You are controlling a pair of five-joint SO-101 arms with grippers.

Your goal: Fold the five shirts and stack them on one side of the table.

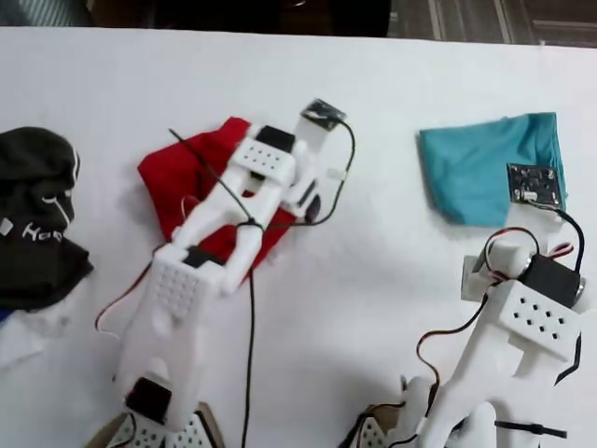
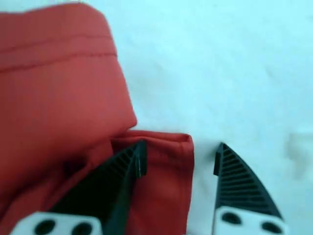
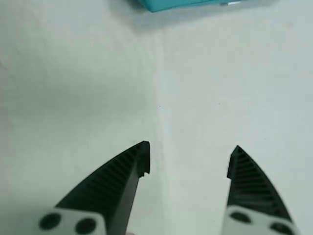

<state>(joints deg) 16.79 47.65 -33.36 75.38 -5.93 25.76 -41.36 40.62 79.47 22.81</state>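
Under the left arm, centre-left on the table: red shirt, bunched in layers, not flat. Left gripper sits low at the shirt's edge on the side facing the teal shirt. Its jaws are spread, nothing pinched: one finger over a folded red corner, the other over bare table just beside the hem. So the cloth runs from the gripper back toward the arm's own base and the black shirt side. The arm is stretched diagonally across it and hides enough that I can't call the shirt's long axis. Left arm is clearly the nearer one to red; right is well apart from it. My read: closing here would catch that corner layer for the next fold, if a finger gets under the hem, which I can't confirm. Right gripper: jaws also spread, empty, over bare table, teal near and ahead of the tips, arm tucked back by its base at the table's right. Teal looks folded into a compact patch; black is a heap at the left edge, unfolded by the look of it.
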